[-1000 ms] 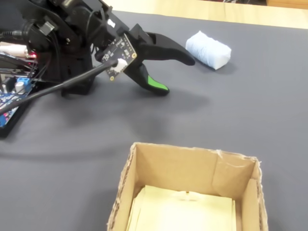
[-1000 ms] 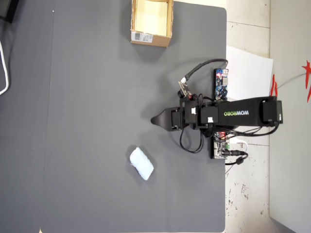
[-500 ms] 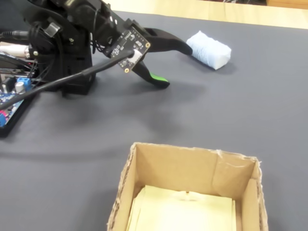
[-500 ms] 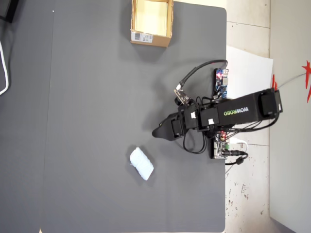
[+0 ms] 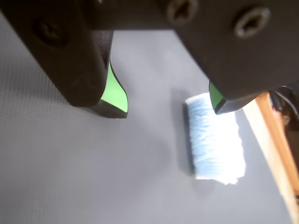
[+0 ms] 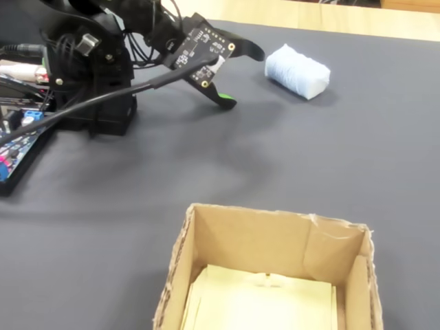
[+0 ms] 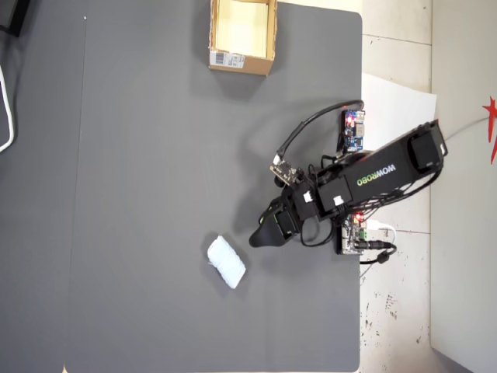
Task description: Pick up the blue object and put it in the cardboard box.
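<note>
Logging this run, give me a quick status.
Claw open, empty, low over the mat. Blue wad lying loose just beside it. Box far off, open. Nothing in between.

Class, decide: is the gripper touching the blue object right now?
Apart. The fixed view shows bare grey mat between the gripper and the blue object; the overhead view shows the same gap.

In the overhead view, the blue object (image 7: 226,262) is lying on the tabletop (image 7: 140,194) just left of the fingers (image 7: 260,237), the cardboard box (image 7: 241,60) sitting well apart at the top edge.
</note>
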Tool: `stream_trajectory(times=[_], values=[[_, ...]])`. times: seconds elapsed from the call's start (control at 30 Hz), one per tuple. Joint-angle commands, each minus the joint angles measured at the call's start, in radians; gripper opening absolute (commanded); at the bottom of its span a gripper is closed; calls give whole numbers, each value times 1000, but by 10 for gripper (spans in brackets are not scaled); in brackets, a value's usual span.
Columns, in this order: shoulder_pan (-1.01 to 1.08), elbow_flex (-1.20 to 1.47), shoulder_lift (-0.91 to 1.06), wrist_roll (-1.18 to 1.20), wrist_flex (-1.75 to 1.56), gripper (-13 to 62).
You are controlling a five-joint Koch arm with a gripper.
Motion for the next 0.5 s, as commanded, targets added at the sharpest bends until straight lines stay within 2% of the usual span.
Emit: stream_trajectory(times=[0.0,0.47], values=[[-23,-81,57,-17,110,330],[-38,-394,-58,-92,408,330]])
